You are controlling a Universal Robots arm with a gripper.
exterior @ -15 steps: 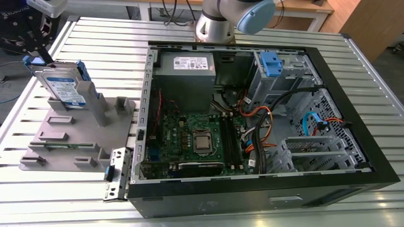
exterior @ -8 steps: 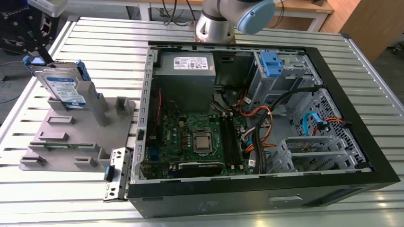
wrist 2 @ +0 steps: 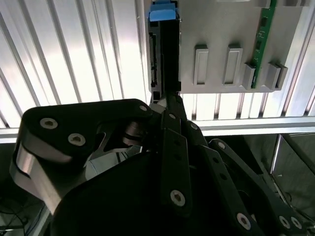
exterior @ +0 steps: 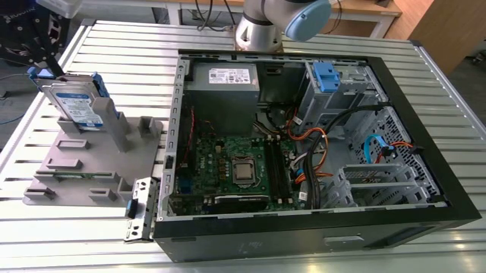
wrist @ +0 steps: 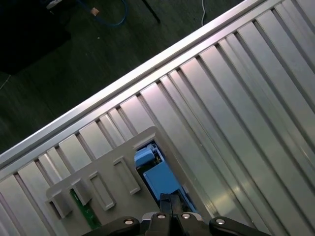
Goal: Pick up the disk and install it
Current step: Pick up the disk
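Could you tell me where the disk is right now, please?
The disk stands upright in the grey holder on the exterior view's left, apart from the open computer case.

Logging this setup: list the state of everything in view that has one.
disk, standing on edge in the grey fixture, not installed.
computer case, lying open, side panel off.
blue clip, mounted inside the case.
gripper, close to the disk's end.
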